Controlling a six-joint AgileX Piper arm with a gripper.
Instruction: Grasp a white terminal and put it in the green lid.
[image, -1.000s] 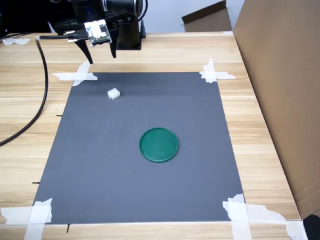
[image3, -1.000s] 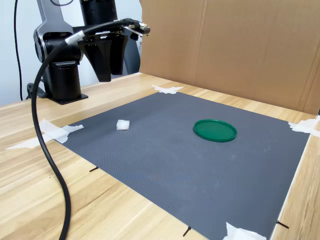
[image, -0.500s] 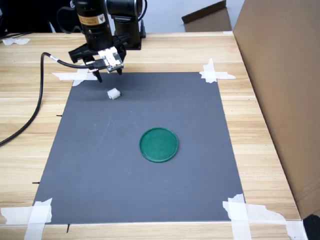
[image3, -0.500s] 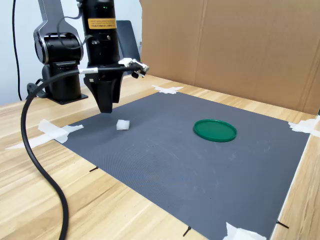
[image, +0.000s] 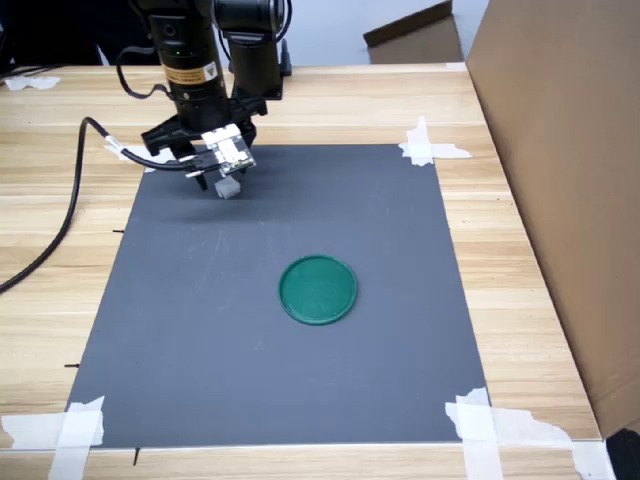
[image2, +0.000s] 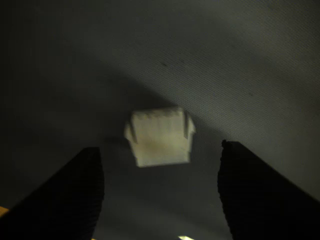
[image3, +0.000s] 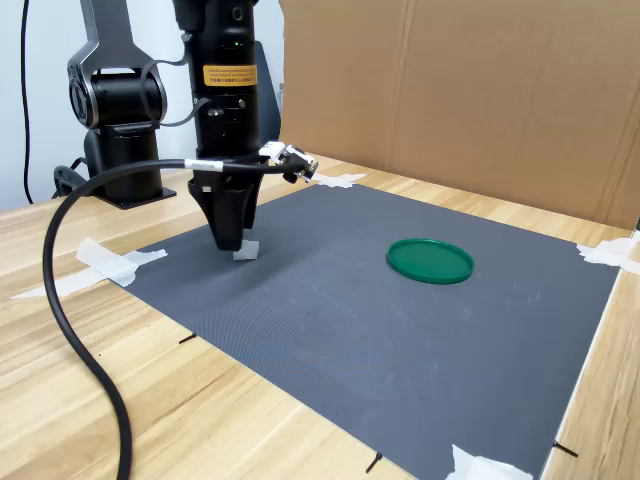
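The white terminal (image2: 160, 137) lies on the dark grey mat, small and blocky, in shadow. My gripper (image2: 159, 150) stands open right over it, with one dark finger (image2: 70, 200) on each side and a gap between each finger and the piece. In both exterior views the gripper (image: 222, 183) (image3: 232, 240) points straight down near the mat's back corner by the arm base, and the terminal (image: 228, 189) (image3: 247, 251) peeks out at its tip. The green lid (image: 318, 289) (image3: 430, 261) lies flat and empty near the mat's middle, well apart from the gripper.
The grey mat (image: 250, 380) is taped at its corners to a wooden table (image: 520, 300). A black cable (image: 70, 215) loops from the wrist over the table. A tall cardboard wall (image: 570, 180) stands at the first exterior view's right. The arm's black base (image3: 120, 150) sits behind the mat.
The arm has come down from above the mat's back edge, and the open gripper now straddles the white terminal. The terminal and the lid have not moved.
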